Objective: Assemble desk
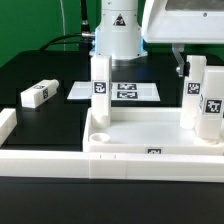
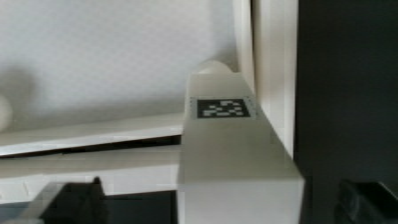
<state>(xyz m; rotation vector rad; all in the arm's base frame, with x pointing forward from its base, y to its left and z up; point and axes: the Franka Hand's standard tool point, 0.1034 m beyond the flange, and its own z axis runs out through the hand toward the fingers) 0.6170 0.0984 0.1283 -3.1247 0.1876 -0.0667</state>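
**White leg upright, gripper spread wide around it**

White plastic top [image 1: 130, 135] lies on the black bench [image 1: 40, 70], at the front of the exterior view. Two legs stand upright in its far corners: the left leg [image 1: 101, 85] on that view's left and the right leg [image 1: 207, 100] on its right. A third leg [image 1: 37, 94] lies flat on the bench, well apart from the top and to the left of the marker board [image 1: 125, 92].

The gripper [image 1: 186, 64] sits at the upper part of the right leg, jaws most of the way open, holding nothing. In the wrist view the leg rises between the fingers [image 2: 68, 198] with a gap showing beside it.

The pictures do not show whether the right leg is fully seated in its socket. If it sits loose, a finger grazing it on the way up could tilt it or lift it out. A sideways move before the fingers clear its top would likely knock it over. It could also shove the top across the bench.
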